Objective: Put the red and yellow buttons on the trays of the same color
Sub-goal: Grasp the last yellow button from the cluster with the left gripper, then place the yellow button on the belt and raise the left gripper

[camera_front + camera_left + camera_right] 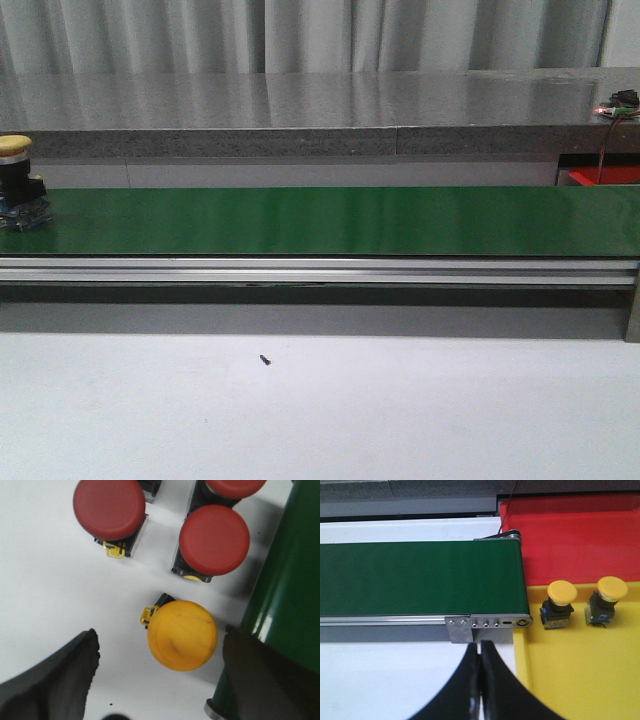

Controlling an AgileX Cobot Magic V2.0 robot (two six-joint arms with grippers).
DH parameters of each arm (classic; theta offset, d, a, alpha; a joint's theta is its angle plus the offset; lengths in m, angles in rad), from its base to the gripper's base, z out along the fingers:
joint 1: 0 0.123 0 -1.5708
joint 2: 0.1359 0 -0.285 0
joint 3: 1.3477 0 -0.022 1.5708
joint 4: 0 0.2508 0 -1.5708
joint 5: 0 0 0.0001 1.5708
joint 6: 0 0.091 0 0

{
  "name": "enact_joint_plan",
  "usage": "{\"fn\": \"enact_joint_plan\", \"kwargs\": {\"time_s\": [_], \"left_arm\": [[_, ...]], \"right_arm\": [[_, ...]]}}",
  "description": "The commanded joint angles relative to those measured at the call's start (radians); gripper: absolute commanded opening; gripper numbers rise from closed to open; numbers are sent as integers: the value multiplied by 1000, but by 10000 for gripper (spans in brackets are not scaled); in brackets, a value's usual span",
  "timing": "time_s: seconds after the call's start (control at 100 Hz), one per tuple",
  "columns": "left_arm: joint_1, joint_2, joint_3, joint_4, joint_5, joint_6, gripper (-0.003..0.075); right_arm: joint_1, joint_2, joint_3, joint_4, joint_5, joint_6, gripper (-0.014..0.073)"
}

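A yellow button (15, 147) rides upright at the far left end of the green conveyor belt (340, 220), its domed cap above a black body and a bluish base, in the front view. No arm shows in that view.

Seen from the left wrist, another yellow button (182, 635) stands on the white table (45, 590), just beside the belt's rounded end (280, 605). It lies between the wide-spread fingers (55, 680) of the left gripper (160, 680), which touch nothing and grasp nothing. Beyond it stand two red buttons (109, 507) (214, 539), apart from each other, with the edge of a third red cap (235, 486) cut off at the frame's edge.

The right wrist camera looks over the belt's other end (420, 577), where the yellow tray (580, 680) sits against the conveyor's metal end bracket (487, 624) and the red tray (570, 540) lies behind it. Two yellow buttons (560, 602) (609, 599) stand side by side in the yellow tray near its edge toward the red tray, close to each other but not touching. The red tray's visible part holds no buttons. The right gripper (480, 680) hangs over the white table beside the yellow tray's rim, its dark fingers pressed together with nothing between them.

A small dark screw (265, 360) lies alone on the white table in front of the conveyor's aluminium rail (320, 270).
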State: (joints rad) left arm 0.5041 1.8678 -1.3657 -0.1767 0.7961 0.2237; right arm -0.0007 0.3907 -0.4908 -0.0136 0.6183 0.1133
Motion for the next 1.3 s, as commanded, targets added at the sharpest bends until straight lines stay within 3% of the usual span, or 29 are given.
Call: {"fn": "enact_joint_plan", "kwargs": {"time_s": [0.0,0.44,0.8,1.29], "left_arm": [[-9,-26,-25,-26,-23,19,494],[-20,18,-25,-40,-70,29,490],[-20,18,-25,-40,-75,29,253],[-20,-116,-25,-34,-84,29,222]], "right_arm": [[1,4,-26,-14,-78,-8,-67],[1,4,-26,-14,-78,-8,-67],[1,4,-26,-14,-78,-8,-67],[1,4,-26,-14,-78,-8,-67]]}}
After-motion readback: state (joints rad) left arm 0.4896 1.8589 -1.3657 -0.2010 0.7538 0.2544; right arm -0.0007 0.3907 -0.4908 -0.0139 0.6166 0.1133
